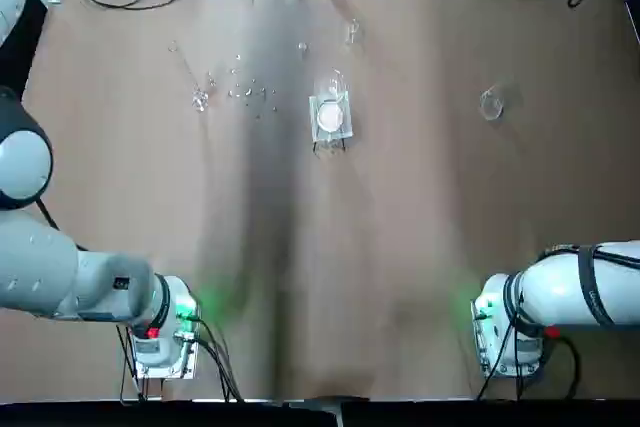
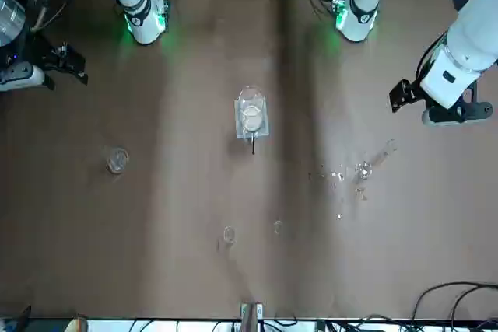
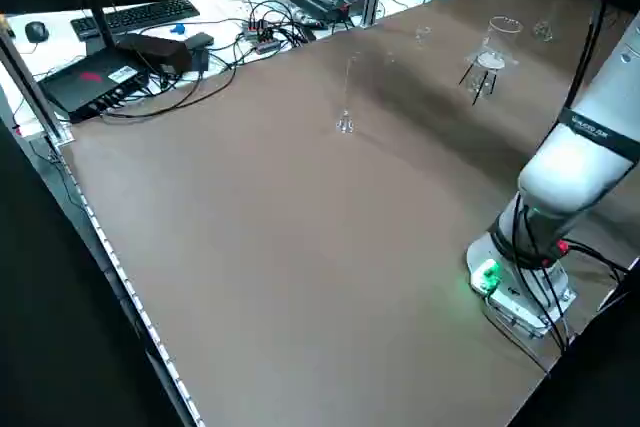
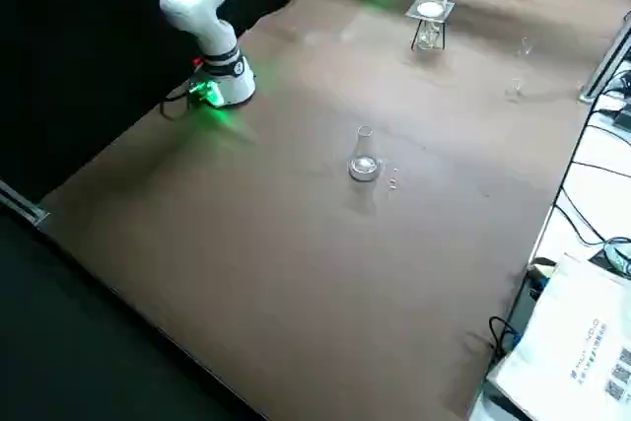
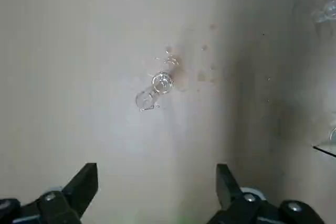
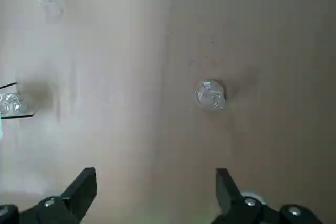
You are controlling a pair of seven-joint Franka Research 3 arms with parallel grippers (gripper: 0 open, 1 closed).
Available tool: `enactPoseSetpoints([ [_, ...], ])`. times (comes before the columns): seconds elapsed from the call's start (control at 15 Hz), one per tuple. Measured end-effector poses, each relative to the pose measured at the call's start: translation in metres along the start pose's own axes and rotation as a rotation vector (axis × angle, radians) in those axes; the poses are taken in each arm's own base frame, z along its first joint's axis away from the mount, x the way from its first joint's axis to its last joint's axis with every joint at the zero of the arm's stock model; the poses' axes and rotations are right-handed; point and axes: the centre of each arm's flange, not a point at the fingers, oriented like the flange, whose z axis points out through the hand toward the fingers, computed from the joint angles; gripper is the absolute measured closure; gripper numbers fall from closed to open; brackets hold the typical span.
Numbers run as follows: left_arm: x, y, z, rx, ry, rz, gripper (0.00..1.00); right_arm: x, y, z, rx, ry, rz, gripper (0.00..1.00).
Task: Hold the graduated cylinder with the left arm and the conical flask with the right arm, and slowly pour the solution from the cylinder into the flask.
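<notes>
The graduated cylinder [image 1: 186, 73] stands upright on the table's far left part, a slim clear tube [image 3: 347, 93] with its foot on the brown surface. In the left wrist view the cylinder [image 5: 160, 84] shows end-on, well beyond my left gripper [image 5: 156, 174], which is open and empty. The conical flask [image 1: 490, 104] stands alone at the far right, also seen as a small clear flask [image 4: 364, 161]. My right gripper [image 6: 156, 177] hovers open above the table, apart from the flask [image 6: 210, 94]. In the front view the left hand [image 2: 445, 91] and right hand [image 2: 43, 66] sit at the table's sides.
A clear beaker on a white square stand [image 1: 331, 113] stands mid-table toward the far edge. Small glass bits [image 1: 250, 92] lie scattered right of the cylinder. Two tiny glass cups [image 1: 352, 32] [image 1: 302, 47] stand near the far edge. Cables and electronics [image 3: 150, 47] lie beyond the table.
</notes>
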Motion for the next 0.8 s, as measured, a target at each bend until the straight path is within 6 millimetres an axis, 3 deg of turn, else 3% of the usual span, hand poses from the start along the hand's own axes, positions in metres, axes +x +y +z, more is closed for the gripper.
enactPoseSetpoints([
  [0.53,0.006,0.004,0.006,0.019,0.012,0.043,0.01,0.000,0.002,-0.001,0.000,0.005,0.003,0.00],
  [0.8,0.016,-0.012,0.020,0.018,-0.009,0.238,0.01,0.001,0.000,-0.002,-0.001,0.016,-0.002,0.00],
])
